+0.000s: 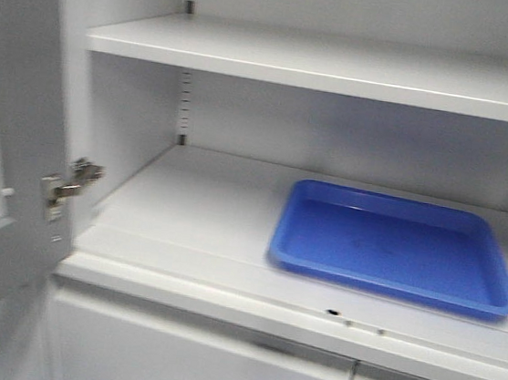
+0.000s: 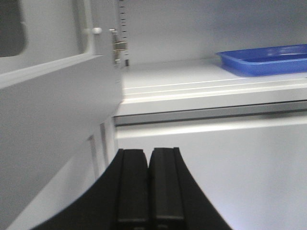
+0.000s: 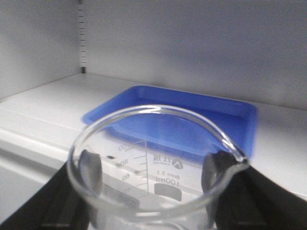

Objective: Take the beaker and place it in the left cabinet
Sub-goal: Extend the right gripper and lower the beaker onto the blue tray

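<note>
In the right wrist view a clear glass beaker (image 3: 158, 191) with white markings and a spout on its right fills the foreground. My right gripper (image 3: 156, 175) is shut on it, one black finger against each side wall. The beaker hangs in front of the left cabinet's lower shelf (image 3: 43, 103), short of a blue tray (image 3: 192, 120). My left gripper (image 2: 148, 158) is shut with nothing in it, low in front of the cabinet's white lower front, beside the open door (image 2: 53, 96). The front view shows the left cabinet (image 1: 196, 211) with neither gripper nor beaker in it.
A blue tray (image 1: 394, 247) lies on the right half of the lower shelf. An upper shelf (image 1: 323, 65) spans above it. The window-panelled door (image 1: 8, 171) stands open at the left on a metal hinge (image 1: 71, 183). Closed white doors (image 1: 198, 358) sit below the shelf edge.
</note>
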